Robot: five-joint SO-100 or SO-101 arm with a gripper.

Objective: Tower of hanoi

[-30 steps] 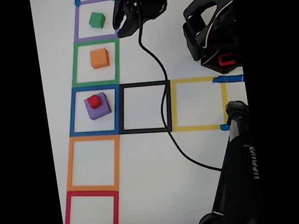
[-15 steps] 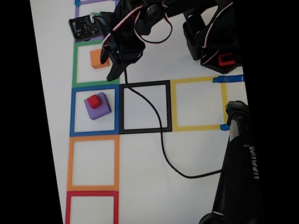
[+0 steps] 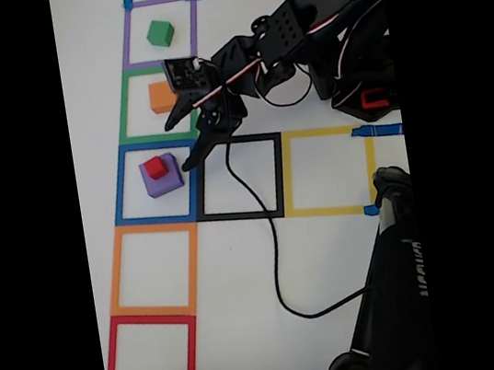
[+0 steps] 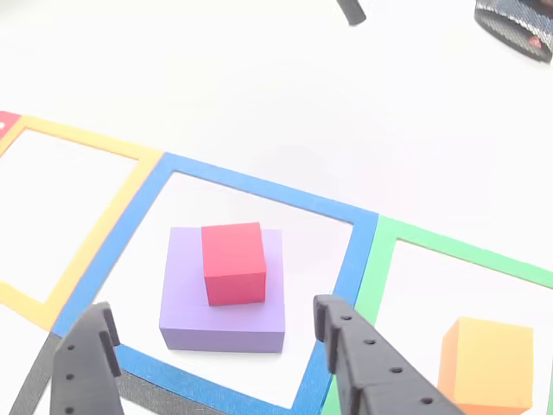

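Since 0.5 s ago the arm has swung down in the fixed view: the gripper (image 3: 187, 142) has gone from over the green-taped square to the blue/black border, and we now see the green cube (image 3: 160, 33) uncovered again, back in view in the purple tape square (image 3: 125, 38).

Near to far in the other view: gripper (image 4: 212, 333) fingers at the bottom edge, one finger (image 4: 86, 359) left, one finger (image 4: 371, 359) right, spread wide w/ nothing between them, empty. Just past the tips sits the purple cube (image 4: 186, 290) inside the blue tape square (image 4: 259, 186), red cube (image 4: 233, 264) stacked on top of it, set toward the back, roughly square to it. Gripper not touching either cube as far as we can tell. Right of that, the orange cube (image 4: 488, 363) in the green tape square (image 4: 467, 251), partly cut by the frame edge. Left, the orange tape square (image 4: 82, 143) has nothing in it.

Fixed view: purple cube (image 3: 165, 182) w/ red cube (image 3: 156, 167) on it in the blue tape square (image 3: 119, 185); orange cube (image 3: 159, 97) in the green tape square (image 3: 124, 110), partly behind the arm. Black tape square (image 3: 247, 215) and yellow tape square (image 3: 330, 212) to the right, a black cable (image 3: 272, 256) trailing across the black one. Table (image 3: 242, 279) is white.
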